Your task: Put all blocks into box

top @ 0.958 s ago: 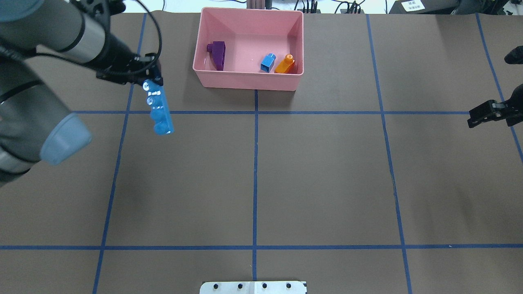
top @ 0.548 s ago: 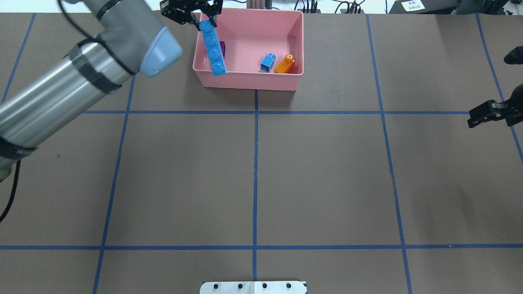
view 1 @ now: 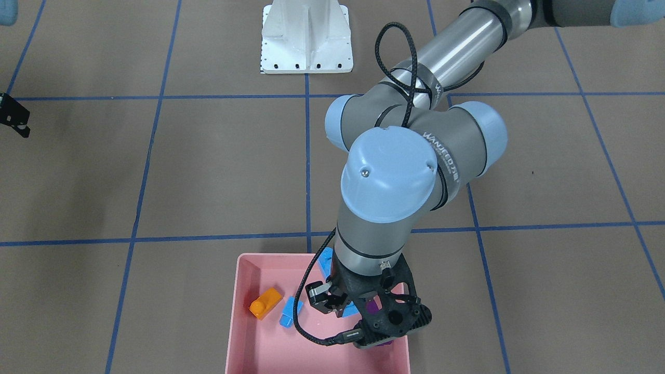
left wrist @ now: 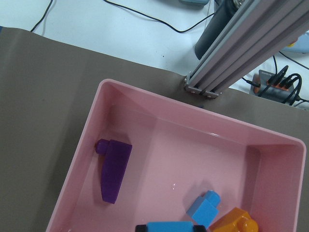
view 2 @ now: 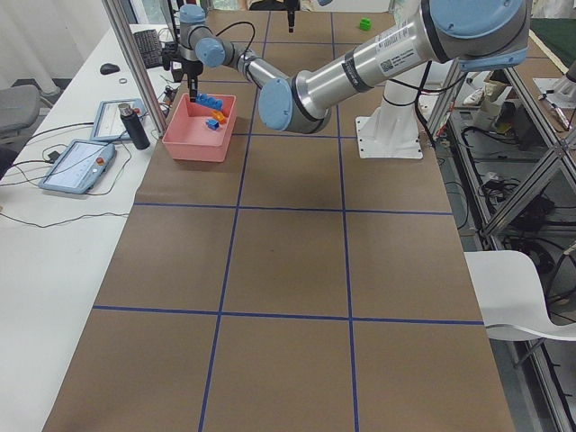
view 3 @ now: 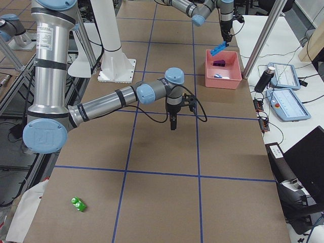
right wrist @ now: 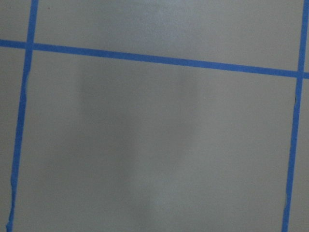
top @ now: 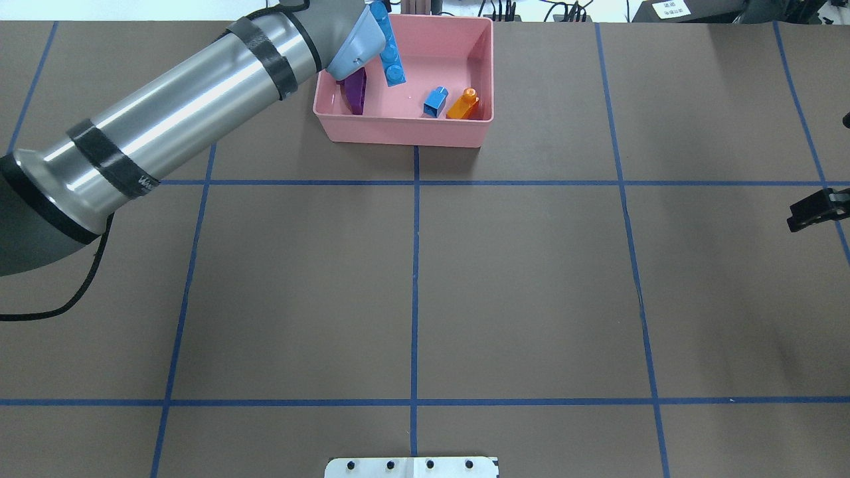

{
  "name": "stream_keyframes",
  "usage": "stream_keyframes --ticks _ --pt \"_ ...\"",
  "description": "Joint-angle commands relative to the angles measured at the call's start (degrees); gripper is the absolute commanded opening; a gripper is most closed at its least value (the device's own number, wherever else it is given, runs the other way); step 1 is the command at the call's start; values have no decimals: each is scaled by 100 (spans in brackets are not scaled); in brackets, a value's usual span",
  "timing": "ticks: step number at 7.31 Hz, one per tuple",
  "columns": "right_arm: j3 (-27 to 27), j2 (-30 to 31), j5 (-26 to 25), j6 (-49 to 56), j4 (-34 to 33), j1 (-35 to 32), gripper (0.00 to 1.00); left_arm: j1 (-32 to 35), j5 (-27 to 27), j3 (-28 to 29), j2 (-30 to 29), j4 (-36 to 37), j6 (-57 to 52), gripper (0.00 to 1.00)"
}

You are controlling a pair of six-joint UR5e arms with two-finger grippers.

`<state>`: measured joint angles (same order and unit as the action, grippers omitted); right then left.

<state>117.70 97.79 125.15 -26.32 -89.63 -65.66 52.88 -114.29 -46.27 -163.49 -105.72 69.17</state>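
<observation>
My left gripper (view 1: 337, 304) is shut on the long blue four-stud brick (top: 388, 46) and holds it tilted over the left half of the pink box (top: 405, 129). The brick's end shows between the fingertips in the left wrist view (left wrist: 169, 227). In the box lie the purple wedge (top: 356, 89), the small blue brick (top: 435, 101) and the orange brick (top: 463, 105). The green brick (view 3: 78, 204) lies on the table far out on my right. My right gripper (top: 813, 214) hovers over the right part of the table, is open and holds nothing.
The white robot base (view 1: 306, 39) stands at the near table edge. An aluminium post (left wrist: 241, 43) rises just behind the box. Tablets and a dark bottle (view 2: 135, 126) sit on the white desk beyond it. Blue tape lines grid the brown table.
My left arm swung right with the long blue brick, from the table left of the box to over the box's inside. My right gripper drew back toward the right edge.
</observation>
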Motion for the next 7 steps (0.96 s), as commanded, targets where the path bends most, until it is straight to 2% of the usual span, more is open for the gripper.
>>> stream_keyframes --ticks 1,2,3,4,5,6,7 --pt "182 554 0 635 7 -192 99 -119 74 382 -69 -291 150 41" --pt "174 713 9 985 -2 -306 99 -154 57 382 -77 -291 123 63" --pt "183 854 18 1215 7 -429 99 -198 48 374 -77 -300 106 92" --pt "209 969 9 1252 7 -474 99 -225 30 347 -69 -300 97 100" --pt "218 1152 18 1444 25 -483 99 -234 21 286 -51 -300 79 100" --pt "192 1563 18 1533 451 -526 99 -269 21 138 -8 -283 -251 100" --pt "104 2203 18 1525 1256 -562 99 -286 4 -412 532 -274 -838 100"
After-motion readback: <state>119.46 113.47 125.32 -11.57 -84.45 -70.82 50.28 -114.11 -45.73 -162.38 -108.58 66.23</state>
